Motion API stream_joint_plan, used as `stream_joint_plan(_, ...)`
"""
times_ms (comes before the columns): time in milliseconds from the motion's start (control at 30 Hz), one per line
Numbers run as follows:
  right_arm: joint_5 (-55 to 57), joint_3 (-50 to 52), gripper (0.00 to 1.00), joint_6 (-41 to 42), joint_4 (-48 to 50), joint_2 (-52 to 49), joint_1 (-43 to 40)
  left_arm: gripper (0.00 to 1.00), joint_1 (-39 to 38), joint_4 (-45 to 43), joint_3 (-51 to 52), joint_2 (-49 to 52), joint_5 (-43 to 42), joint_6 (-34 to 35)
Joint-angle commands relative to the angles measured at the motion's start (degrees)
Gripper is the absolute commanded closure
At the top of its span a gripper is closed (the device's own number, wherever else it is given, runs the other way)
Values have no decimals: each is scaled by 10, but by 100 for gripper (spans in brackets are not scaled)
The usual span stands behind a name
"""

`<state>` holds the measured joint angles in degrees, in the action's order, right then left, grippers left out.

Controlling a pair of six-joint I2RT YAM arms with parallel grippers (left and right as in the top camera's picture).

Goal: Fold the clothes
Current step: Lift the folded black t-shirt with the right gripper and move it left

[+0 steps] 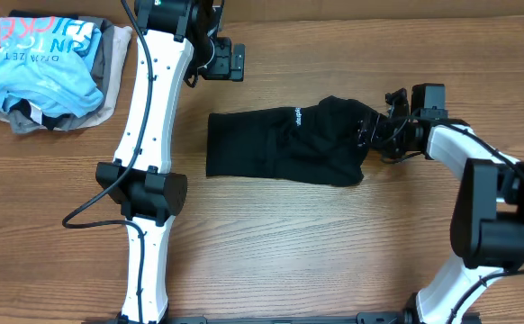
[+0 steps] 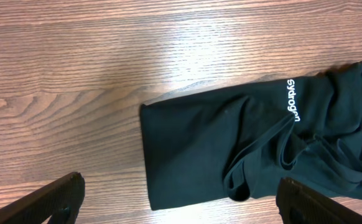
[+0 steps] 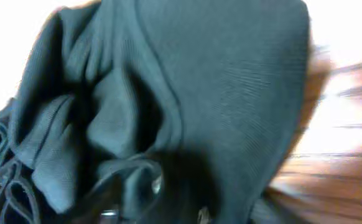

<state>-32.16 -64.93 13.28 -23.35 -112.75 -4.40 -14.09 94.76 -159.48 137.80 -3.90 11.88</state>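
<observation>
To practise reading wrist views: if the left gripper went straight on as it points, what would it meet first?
Probably the black shirt, near its folded end, which the wrist view shows between the open jaws of the left gripper; depth is unclear.

Overhead: bright, even light from above, sharp across the whole frame. Shirt (image 1: 284, 144) reads as near-solid black and its folds are hard to separate. Shadows on the counter (image 1: 271, 252) around the shirt are faint and soft-edged.

Left wrist: sharp. A broad white glare sits on the counter above the shirt, paling the wood grain there. Folds show low contrast.

Right wrist: heavy blur throughout. Shirt looks grey-green. Counter to the right of the shirt and at its upper left is blown out to white.
</observation>
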Motion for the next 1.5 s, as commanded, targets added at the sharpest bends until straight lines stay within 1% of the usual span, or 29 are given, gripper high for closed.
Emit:
stream_joint_plan(0,-14,9,69,0,-13,-33,2,0,5,1,-7,-10,-4,-5)
stream_joint_plan(33,-14,9,82,1,-14,-33,2,0,6,1,-7,-10,-4,-5)
stream_joint_plan(67,-14,9,93,0,-16,-33,-1,0,6,2,-7,-10,-2,-5)
stream_joint_plan(100,-14,9,96,1,-17,-33,-6,0,6,2,-7,-10,-1,-6)
stream_joint_plan(200,-14,3,96,0,-40,-24,-30,0,6,4,-7,-10,0,-9)
stream_joint_plan(267,-15,-10,96,-5,-72,-8,-58,0,7,3,-7,-10,1,-16)
stream_joint_plan(333,-22,-28,96,-30,-111,11,-84,0,7,3,-7,-10,10,-16)
stream_joint_plan(533,-25,-131,96,-106,-283,80,-151,0,10,3,-7,-10,24,-16)
stream_joint_plan(700,-25,-236,96,-153,-409,100,-148,0,15,3,-7,-10,25,-16)
stream_joint_plan(800,-25,-289,96,-153,-455,102,-116,0,17,3,-7,-10,24,-16)
stream_joint_plan(900,-25,-309,96,-152,-462,102,-68,0,18,2,-7,-10,26,-16)
stream_joint_plan(1000,-5,-311,96,-136,-449,101,3,0,18,-3,-7,-10,30,-16)
stream_joint_plan(1133,86,-306,96,-83,-419,98,106,0,20,-9,-7,-10,31,-16)
stream_joint_plan(1167,113,-300,96,-68,-405,97,142,0,21,-10,-7,-10,31,-19)
stream_joint_plan(1300,149,-285,96,-46,-376,85,216,0,25,-12,-7,-10,31,-29)
stream_joint_plan(1467,150,-281,96,-40,-341,35,285,0,37,-16,-7,-10,30,-29)
